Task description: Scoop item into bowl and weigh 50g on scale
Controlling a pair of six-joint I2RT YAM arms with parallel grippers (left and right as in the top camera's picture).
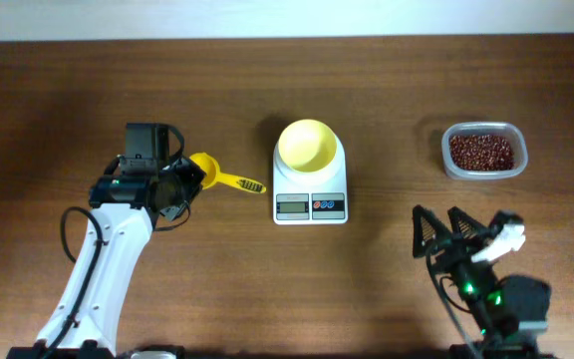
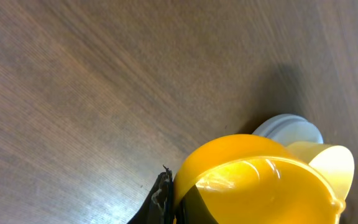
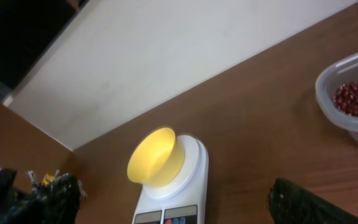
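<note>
Wood-grain brown table (image 1: pixel 387 80) runs back to a pale wall (image 3: pixel 166 62). White scale (image 1: pixel 310 194) (its display and button marks are too small to read) carries the empty yellow bowl (image 1: pixel 307 145) mid-table. Beans (image 1: pixel 481 152) sit in a clear tub (image 1: pixel 484 127) at right, well apart from the bowl. Left gripper (image 1: pixel 189 178) is clamped on a yellow scoop (image 1: pixel 229 180); right gripper (image 1: pixel 436 224) hovers, jaws spread wide, holding nothing.

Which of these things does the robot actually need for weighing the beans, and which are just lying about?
Needed: beans, clear tub, yellow scoop, yellow bowl, white scale.
Just there: wooden table, pale wall behind it.
</note>
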